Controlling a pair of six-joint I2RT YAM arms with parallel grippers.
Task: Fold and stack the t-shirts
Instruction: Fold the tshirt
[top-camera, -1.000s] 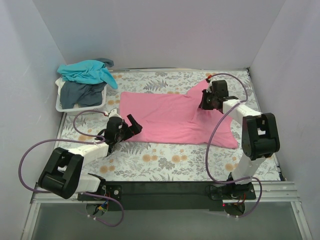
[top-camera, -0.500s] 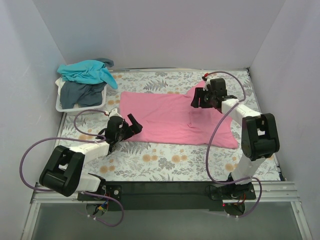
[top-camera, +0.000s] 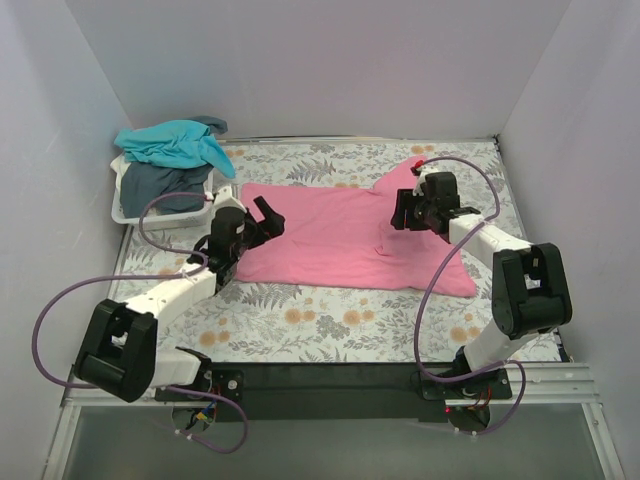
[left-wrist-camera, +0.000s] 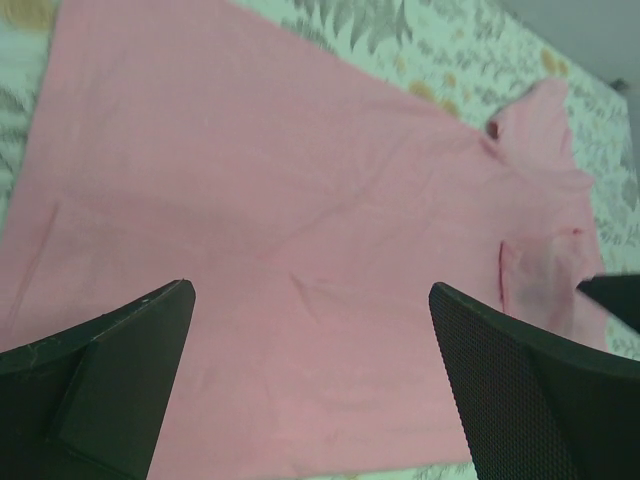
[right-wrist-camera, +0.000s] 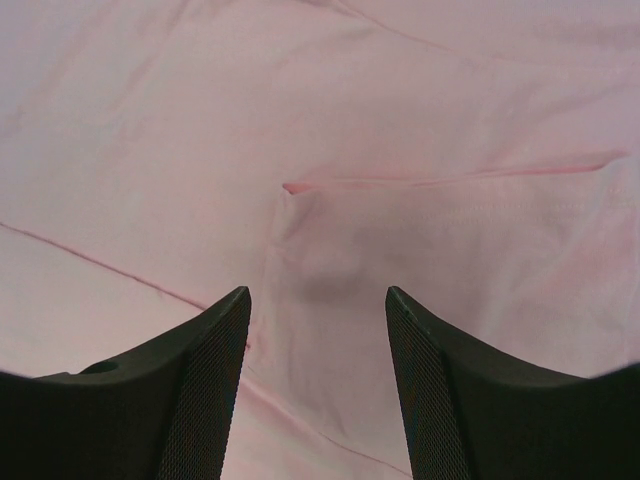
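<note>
The pink t-shirt (top-camera: 340, 235) lies spread out flat in the middle of the table, with a small fold at its right sleeve (right-wrist-camera: 440, 210). Over its left edge my left gripper (top-camera: 263, 217) stands wide open; the left wrist view shows pink cloth (left-wrist-camera: 280, 190) below the left gripper (left-wrist-camera: 310, 288), with nothing between the jaws. My right gripper (top-camera: 401, 211) hovers open over the shirt's right part, and in its wrist view the right gripper (right-wrist-camera: 316, 292) is empty above the sleeve fold. A teal t-shirt (top-camera: 170, 142) drapes over the basket, on top of a slate grey-blue one (top-camera: 165, 187).
The white plastic basket (top-camera: 128, 214) stands at the far left of the flower-patterned table (top-camera: 330, 320). White walls close in the back and both sides. Purple cables loop beside each arm.
My right gripper has opened and let go of the pink cloth it was pinching near the right sleeve. My left gripper has moved away from its base, along the shirt's left edge.
</note>
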